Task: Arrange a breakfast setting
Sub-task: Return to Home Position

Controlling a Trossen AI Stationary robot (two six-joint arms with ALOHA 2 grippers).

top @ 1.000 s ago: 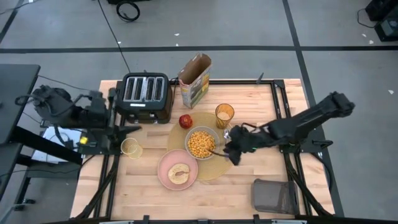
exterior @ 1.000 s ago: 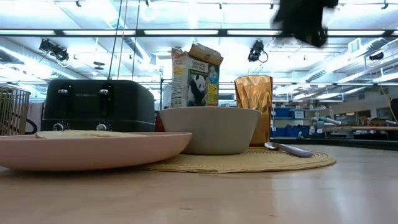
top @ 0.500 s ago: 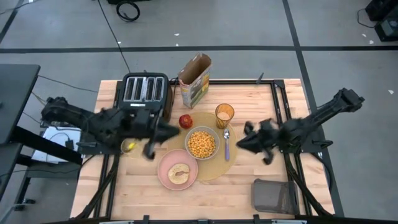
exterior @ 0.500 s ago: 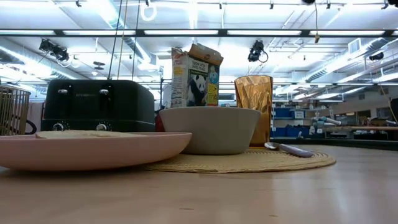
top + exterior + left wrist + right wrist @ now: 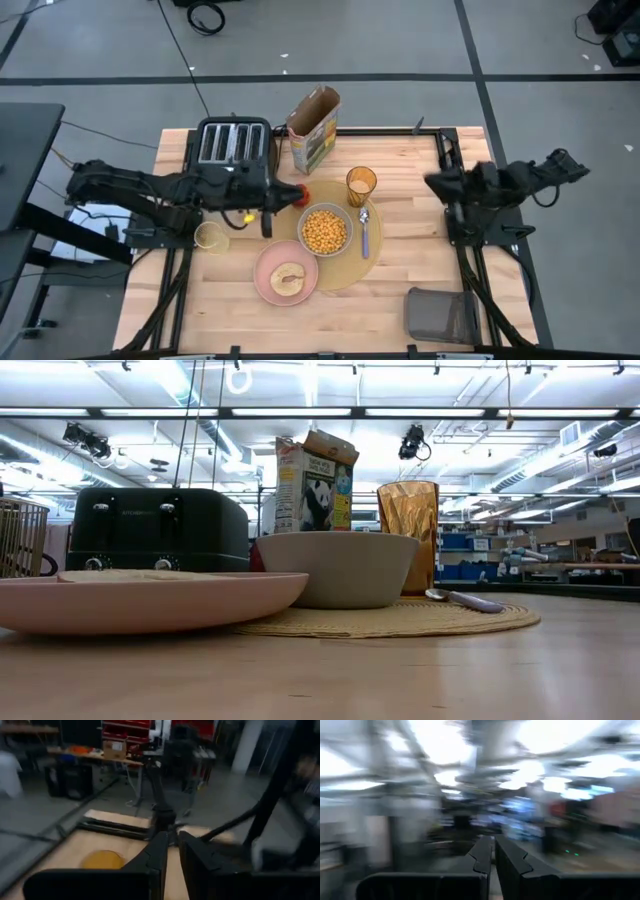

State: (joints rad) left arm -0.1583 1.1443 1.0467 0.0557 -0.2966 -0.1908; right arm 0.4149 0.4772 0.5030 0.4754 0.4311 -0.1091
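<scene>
The round tan placemat [image 5: 345, 268] lies mid-table. On it stand the pale grey bowl [image 5: 324, 230] of cereal and the amber tumbler [image 5: 361, 185]. The red apple [image 5: 298, 194] sits on its far left edge, and the small spoon [image 5: 365, 231] lies right of the bowl. The pink plate [image 5: 286, 272] with a bread ring overlaps the mat's near left edge. My left gripper [image 5: 283, 196], slightly open, hangs just left of the apple; the low view shows no gripper at table height. My right gripper [image 5: 432, 185], shut [image 5: 493, 852], is drawn back over the table's right side.
The black toaster [image 5: 234, 155] and an open cereal box [image 5: 313, 128] stand at the far edge. A small clear glass [image 5: 211, 237] stands at the left. The dark mesh basket [image 5: 440, 315] sits at the near right corner. Bare wood shows at the near edge and right of the mat.
My right gripper has gone from beside the spoon, up and toward the table's right edge. My left arm has swung from the table's left edge to just left of the apple. The spoon and the other things have stayed in place.
</scene>
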